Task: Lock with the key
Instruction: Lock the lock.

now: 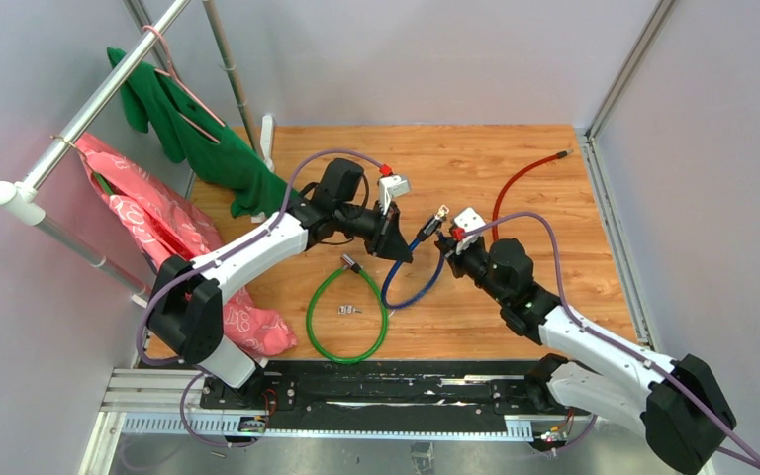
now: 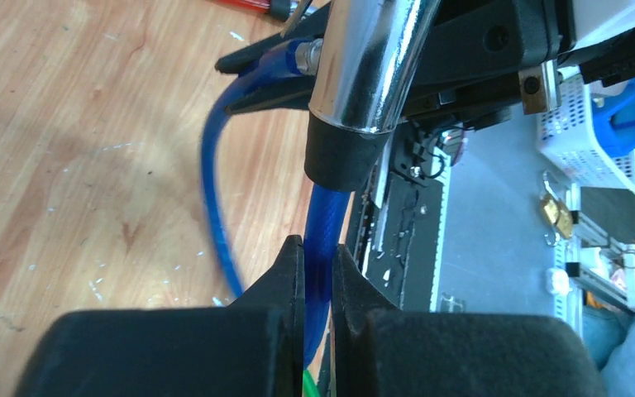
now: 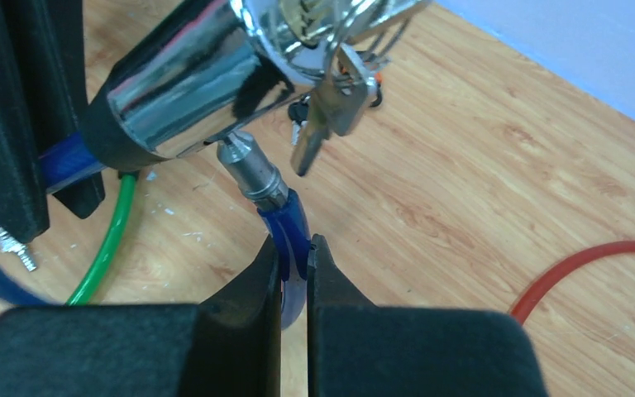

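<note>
The blue cable lock (image 1: 414,289) is held up between both arms. My left gripper (image 2: 318,244) is shut on the blue cable just below the chrome lock cylinder (image 2: 372,66). My right gripper (image 3: 295,244) is shut on the cable's other end, right behind its metal pin (image 3: 252,178). The pin's tip meets the underside of the cylinder (image 3: 182,83); I cannot tell if it is seated. A key (image 3: 331,107) on a ring sits at the cylinder's end face, a second key dangling. In the top view the grippers (image 1: 401,252) (image 1: 445,240) face each other closely.
A green cable lock (image 1: 346,317) with small keys (image 1: 348,310) lies on the wooden table in front of the left arm. A red cable (image 1: 515,188) lies at the back right. Green cloth (image 1: 198,134) and pink cloth (image 1: 148,223) hang on a rack at the left.
</note>
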Robot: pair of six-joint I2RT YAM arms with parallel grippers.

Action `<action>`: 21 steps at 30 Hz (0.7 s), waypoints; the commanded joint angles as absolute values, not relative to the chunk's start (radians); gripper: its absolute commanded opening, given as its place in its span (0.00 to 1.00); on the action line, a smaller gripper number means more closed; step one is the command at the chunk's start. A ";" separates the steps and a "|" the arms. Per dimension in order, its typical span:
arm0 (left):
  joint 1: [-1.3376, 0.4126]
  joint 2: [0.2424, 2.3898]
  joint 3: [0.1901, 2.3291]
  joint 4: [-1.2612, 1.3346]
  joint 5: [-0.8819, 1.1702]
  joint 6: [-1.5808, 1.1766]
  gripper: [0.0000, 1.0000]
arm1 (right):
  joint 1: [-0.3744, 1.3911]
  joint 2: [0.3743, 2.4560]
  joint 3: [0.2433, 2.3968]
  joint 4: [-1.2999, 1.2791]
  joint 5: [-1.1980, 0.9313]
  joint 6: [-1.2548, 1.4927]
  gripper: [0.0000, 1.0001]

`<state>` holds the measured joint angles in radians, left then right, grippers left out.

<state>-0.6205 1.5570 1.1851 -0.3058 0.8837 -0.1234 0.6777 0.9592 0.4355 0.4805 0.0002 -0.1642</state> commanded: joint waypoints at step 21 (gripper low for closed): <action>-0.616 1.496 1.163 -0.344 0.812 0.109 0.00 | 0.676 0.843 0.417 0.445 -0.048 -0.148 0.00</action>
<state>-0.5995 1.5284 1.1526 -0.2852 0.9127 -0.0494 0.6777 0.8459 0.4694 0.2584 -0.0532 -0.1501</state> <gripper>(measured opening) 0.070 0.076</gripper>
